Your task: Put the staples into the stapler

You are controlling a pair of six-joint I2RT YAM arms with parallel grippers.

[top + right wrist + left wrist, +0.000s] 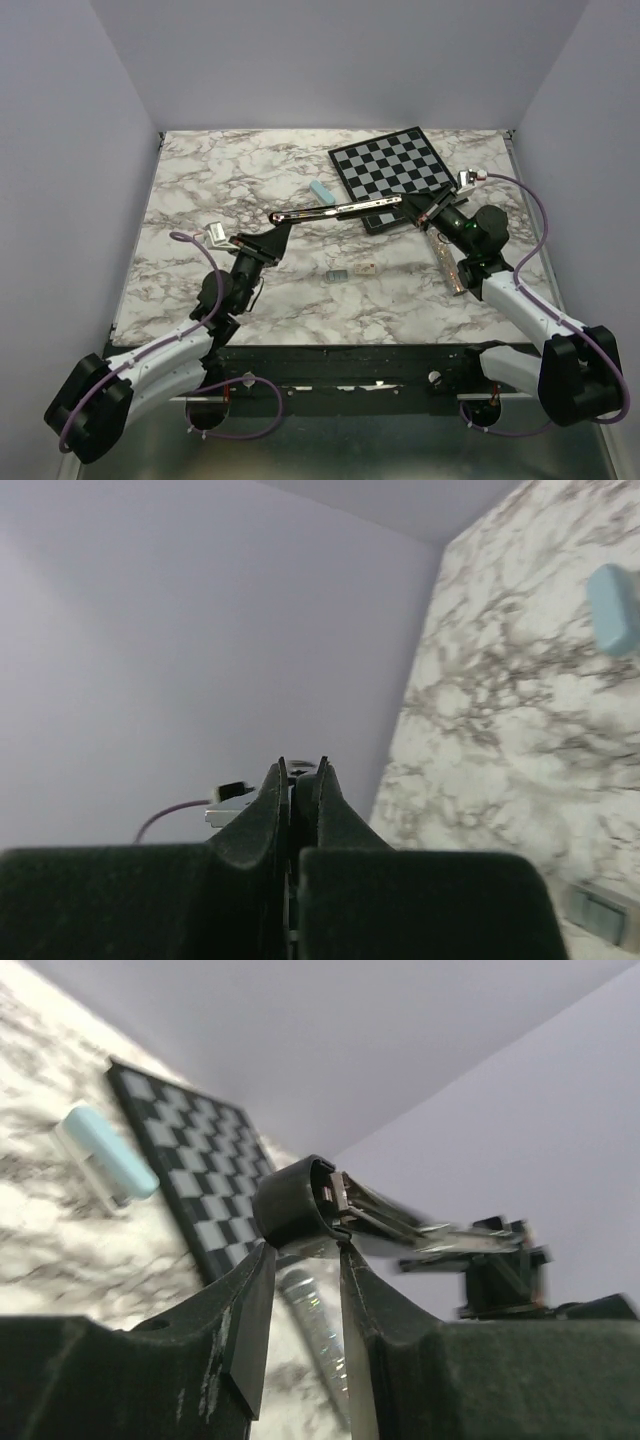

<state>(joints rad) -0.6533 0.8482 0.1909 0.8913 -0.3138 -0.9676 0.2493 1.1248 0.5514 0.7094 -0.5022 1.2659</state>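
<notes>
Left end effector [305, 1250] clamps the stapler [335, 211] by its black hinge end, right end effector [418, 210] pinches the far tip (holding it splayed mid-frame for loading). The staples [337, 274] lie lower-centre on the desk [200, 190].

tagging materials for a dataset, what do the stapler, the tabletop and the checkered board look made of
The stapler: black rounded end, likely plastic, with a bright metal rail that glints. The tabletop: marble look, grey veins on white; real stone or printed laminate, cannot tell. The checkered board: thin, flat, matte black and grey squares; perhaps card or plastic.
</notes>
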